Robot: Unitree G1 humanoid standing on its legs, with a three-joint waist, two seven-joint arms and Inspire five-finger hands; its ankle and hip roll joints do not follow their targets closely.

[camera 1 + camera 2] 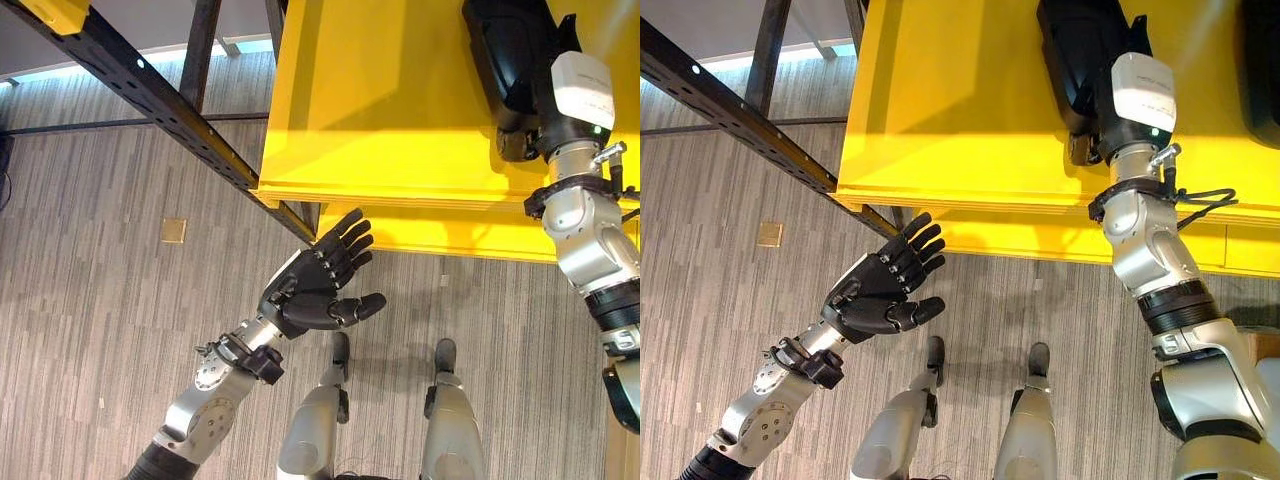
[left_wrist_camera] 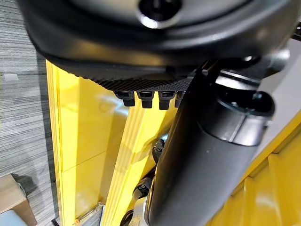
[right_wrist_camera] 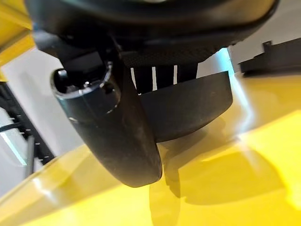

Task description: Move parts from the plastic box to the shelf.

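Part: one dark, elongated moulded piece held in the right hand, just above the yellow shelf.
Right hand: reaches over the shelf's front edge with the part. In its wrist view the fingers run down onto a dark curved piece, the thumb alongside; they clasp it.
Left hand: empty, fingers extended and relaxed, palm facing inward, held below and in front of the shelf edge, over the floor.
Second dark part: on the shelf at the right border of the right eye view.
Black frame rail: runs diagonally beside the shelf.
Plastic box: location not established.
Hazards, judged: withdrawing before the fingers have let go could drag the part off the front edge; the raised left hand could knock the shelf's underside or the rail.
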